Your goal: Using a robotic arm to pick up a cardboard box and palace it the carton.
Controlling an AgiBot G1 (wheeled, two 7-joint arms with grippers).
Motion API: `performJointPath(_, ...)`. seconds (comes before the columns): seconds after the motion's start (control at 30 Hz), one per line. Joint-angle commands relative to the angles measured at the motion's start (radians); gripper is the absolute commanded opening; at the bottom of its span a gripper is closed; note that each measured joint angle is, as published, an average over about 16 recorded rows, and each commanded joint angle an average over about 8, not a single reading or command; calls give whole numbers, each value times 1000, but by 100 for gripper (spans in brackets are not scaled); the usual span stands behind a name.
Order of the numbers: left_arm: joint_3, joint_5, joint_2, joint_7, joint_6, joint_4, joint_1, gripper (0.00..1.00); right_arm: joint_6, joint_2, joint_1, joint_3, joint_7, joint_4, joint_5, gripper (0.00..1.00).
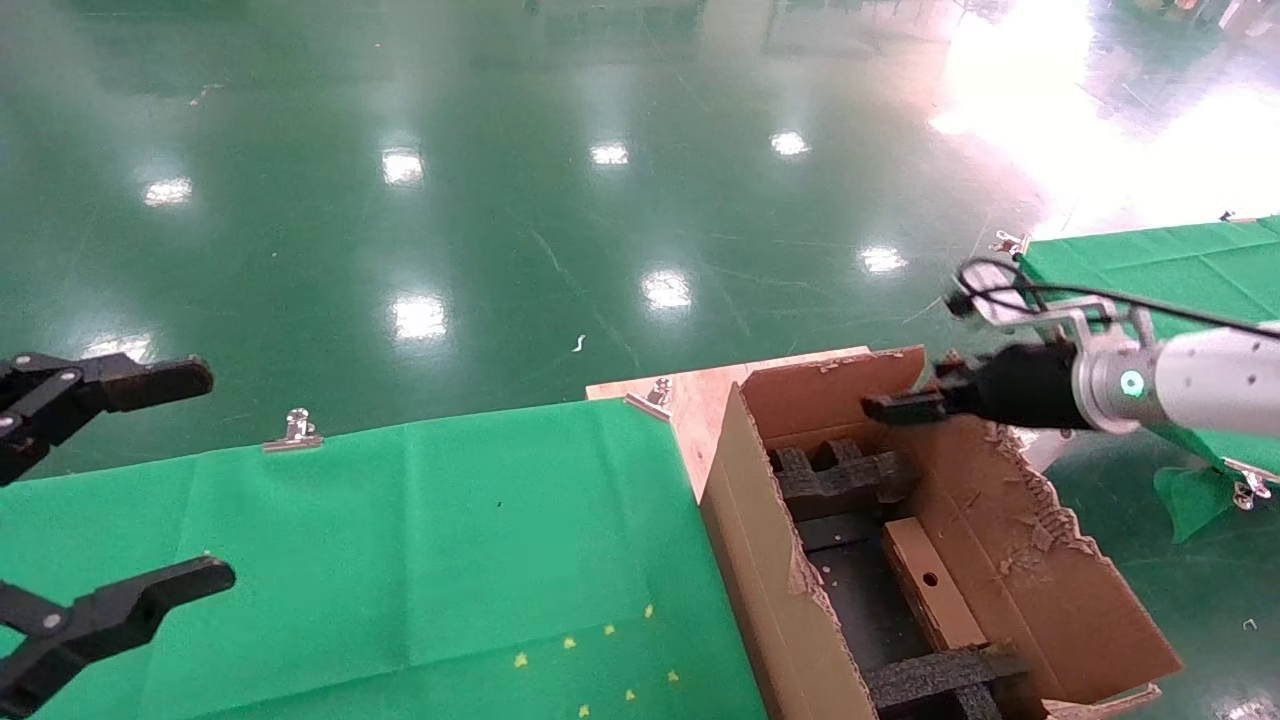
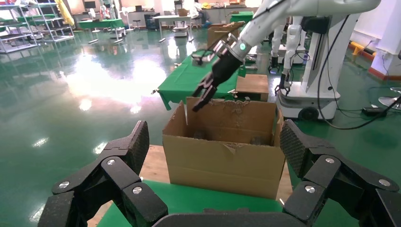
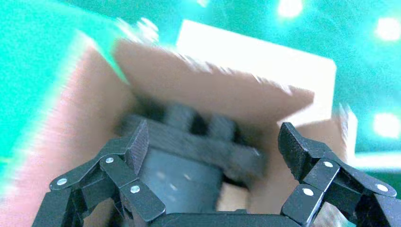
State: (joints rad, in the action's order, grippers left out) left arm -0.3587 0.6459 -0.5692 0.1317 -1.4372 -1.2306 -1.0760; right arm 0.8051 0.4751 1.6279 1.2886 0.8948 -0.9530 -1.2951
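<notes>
Hovering over the far end of the large brown corrugated carton [image 1: 960,560] with ragged flaps, right hand [image 1: 885,407] is spread and empty. Small flat brown cardboard box [image 1: 930,585] with a round hole lies inside, between black foam dividers [image 1: 840,475]. Placement looks done; next likely calls for clearing the flaps. Left hand [image 1: 150,480] spread, parked over green-clothed tabletop [image 1: 450,540].
</notes>
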Motion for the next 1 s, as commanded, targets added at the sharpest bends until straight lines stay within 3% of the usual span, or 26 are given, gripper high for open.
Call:
performJointPath(0.03,0,0,0,0,0,0,0,100,13,-15,25,-12,-3,-62,7,100)
performJointPath(0.23,0,0,0,0,0,0,0,100,72,-49,27,-64,-118,-178,136,100)
performJointPath(0.4,0,0,0,0,0,0,0,100,100,-57,25,-84,-149,-212,191,100)
performJointPath(0.73,0,0,0,0,0,0,0,100,97,-49,12,-91,-143,-190,173,100)
performJointPath(1.0,0,0,0,0,0,0,0,100,167,-28,-54,-199,-209,-208,220,100)
